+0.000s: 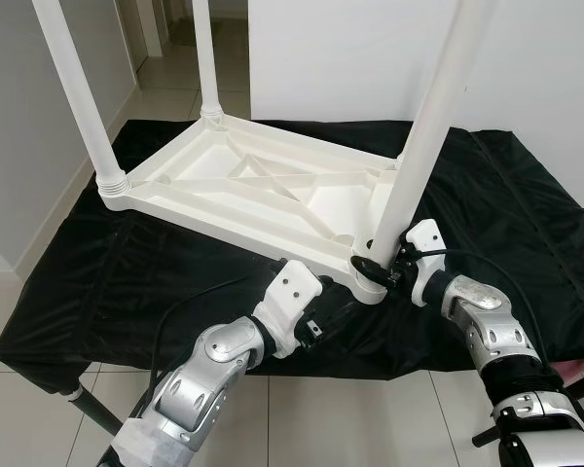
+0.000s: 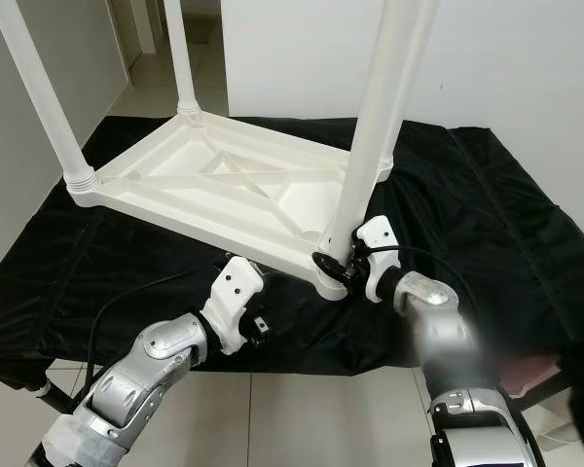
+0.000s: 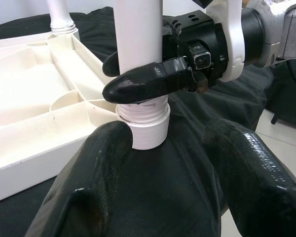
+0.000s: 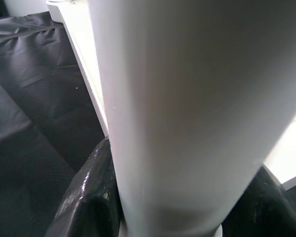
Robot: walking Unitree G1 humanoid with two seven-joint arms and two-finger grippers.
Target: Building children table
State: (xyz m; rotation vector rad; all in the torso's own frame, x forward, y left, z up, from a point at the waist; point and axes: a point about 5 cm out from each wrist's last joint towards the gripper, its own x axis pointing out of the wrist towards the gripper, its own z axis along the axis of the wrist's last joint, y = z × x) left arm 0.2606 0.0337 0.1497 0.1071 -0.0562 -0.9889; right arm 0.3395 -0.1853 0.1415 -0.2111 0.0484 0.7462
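- Your right gripper (image 1: 382,265) was clamped round the near-right leg (image 1: 430,126), low down, just above its socket (image 3: 147,127) in the upturned top (image 1: 243,190) on the black cloth (image 1: 526,195).
- The leg's long axis ran upward, slightly tilted, so any turning went about that line.
- Your left gripper (image 3: 167,163) hung spread and empty, just short of the socket, below the right.
- The left wrist view showed threads still exposed at the joint; the right wrist view showed fingers (image 4: 89,197) hugging both sides.
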